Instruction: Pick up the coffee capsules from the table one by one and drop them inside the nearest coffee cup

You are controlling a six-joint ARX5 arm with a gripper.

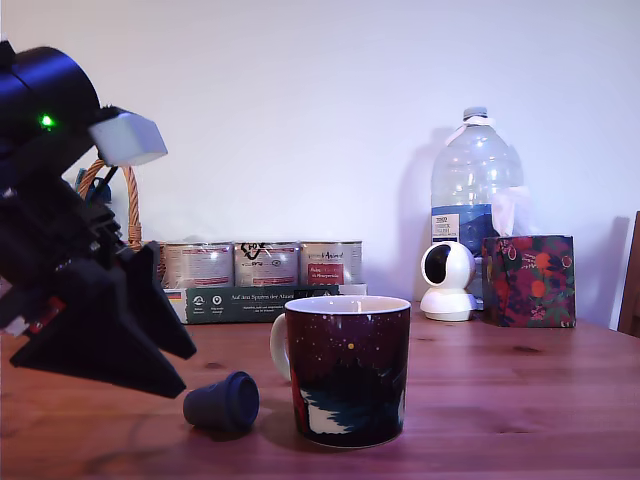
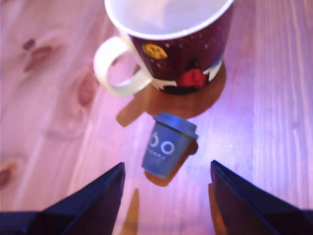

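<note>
Claw (image 2: 166, 196) status: jaws spread wide, holding nothing, tilted down toward the table (image 1: 520, 400) from the exterior view's left. Coffee cup (image 1: 350, 370) stands upright near the table's front edge, mouth clear to receive a drop. Capsule (image 1: 222, 402) lies on its side just beside the cup's handle, apart from it, near the front edge. Wrist view alone shows the capsule (image 2: 168, 146) centred ahead of the open jaws, probably aligned for a grasp; exterior view alone shows the gripper's height above the wood

The arm (image 1: 50, 150) is matte black with a glowing green light, a pale grey box (the camera) (image 1: 127, 138), and a gripper (image 2: 166, 196) of dark angular wedge-shaped fingers (image 2: 93, 200).
</note>
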